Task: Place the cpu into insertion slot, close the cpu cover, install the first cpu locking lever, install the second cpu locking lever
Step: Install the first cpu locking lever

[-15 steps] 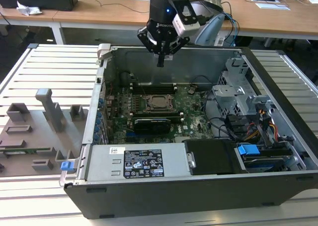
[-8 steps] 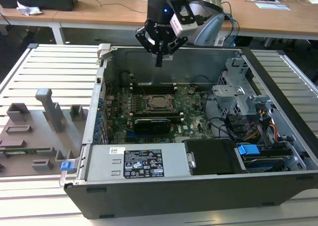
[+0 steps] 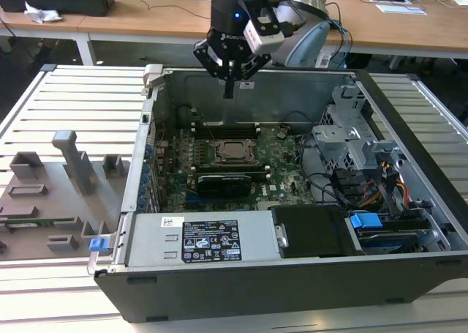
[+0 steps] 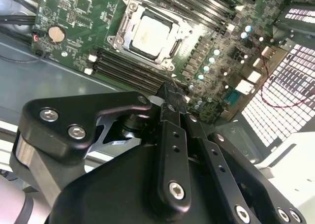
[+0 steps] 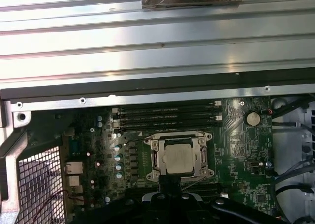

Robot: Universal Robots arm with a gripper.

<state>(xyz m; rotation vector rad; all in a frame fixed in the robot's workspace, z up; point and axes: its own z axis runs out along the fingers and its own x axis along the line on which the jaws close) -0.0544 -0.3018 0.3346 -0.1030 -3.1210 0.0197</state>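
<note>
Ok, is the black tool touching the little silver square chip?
No, in the exterior view the black tool hangs in the air well above the silver square chip.

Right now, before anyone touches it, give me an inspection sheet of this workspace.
Surface: slatted metal table, carrying an open computer case.
Job's things: cpu seated in the insertion slot; cpu cover lying flat around it.
Clutter: grey holders on the table at the exterior view's left; blue clip by the case's corner.
Gripper: gripper shut, holding nothing, hovering above the motherboard.
Cables: coloured bundle inside the case, at the exterior view's right.
Surroundings: wooden desks behind.
</note>
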